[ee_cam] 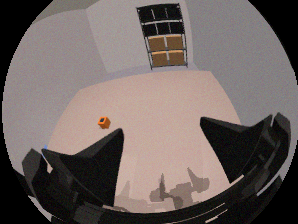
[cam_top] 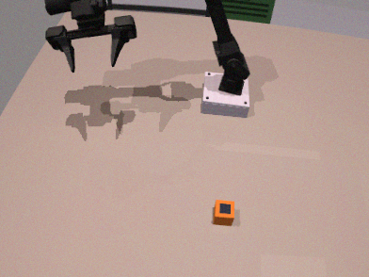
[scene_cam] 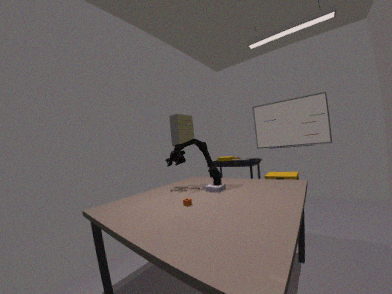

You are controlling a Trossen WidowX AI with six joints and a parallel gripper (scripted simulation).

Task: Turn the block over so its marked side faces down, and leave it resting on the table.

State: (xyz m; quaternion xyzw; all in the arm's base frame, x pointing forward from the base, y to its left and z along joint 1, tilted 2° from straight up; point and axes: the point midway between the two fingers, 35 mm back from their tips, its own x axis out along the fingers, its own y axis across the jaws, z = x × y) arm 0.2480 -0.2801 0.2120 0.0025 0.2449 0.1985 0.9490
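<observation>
Jaws (cam_top: 92, 58) gape, holding nothing; block (cam_top: 224, 212) shows its marked face up.

Gripper (cam_top: 92, 62) is hanging above the table's (cam_top: 94, 212) far left area, fingers pointing down and standing wide apart with nothing between them. Orange block (cam_top: 224, 212) is sitting well apart on the near side, dark marked face up. Arm is rising from the white base (cam_top: 226, 96), casting a shadow (cam_top: 127, 101) leftward.

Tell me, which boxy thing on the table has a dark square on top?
The small orange block, alone near the table's front. The white base under the arm is plain on top.
</observation>
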